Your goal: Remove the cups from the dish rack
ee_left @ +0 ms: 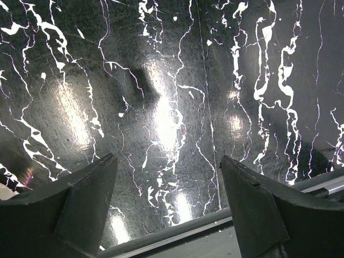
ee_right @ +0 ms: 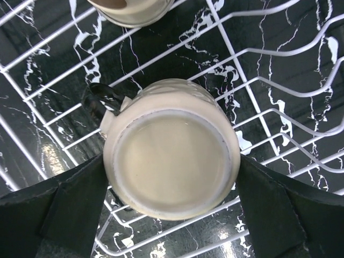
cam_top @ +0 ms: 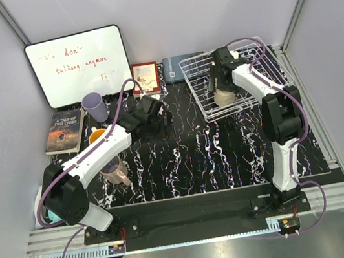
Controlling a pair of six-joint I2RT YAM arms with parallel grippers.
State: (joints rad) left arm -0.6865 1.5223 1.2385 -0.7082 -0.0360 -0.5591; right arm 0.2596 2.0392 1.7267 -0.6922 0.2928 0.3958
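Note:
The white wire dish rack (cam_top: 197, 72) stands at the back right. My right gripper (cam_top: 222, 80) reaches down into it. In the right wrist view my right gripper (ee_right: 173, 157) has a finger against each side of an upside-down cream cup (ee_right: 172, 166), which sits on the rack wires (ee_right: 258, 51). A second cream cup (ee_right: 131, 11) lies just beyond it. A lavender cup (cam_top: 94, 106), an orange-inside cup (cam_top: 96, 136) and a pale pink tumbler (cam_top: 113, 172) stand on the table at the left. My left gripper (cam_top: 157, 115) is open and empty above the black marbled table (ee_left: 167, 157).
A whiteboard (cam_top: 79, 65) leans at the back left with a book (cam_top: 64, 130) in front of it. A red-framed card (cam_top: 145, 77) and a blue-grey book (cam_top: 172, 68) lie at the back middle. The table's front rail (ee_left: 226, 236) shows under my left gripper.

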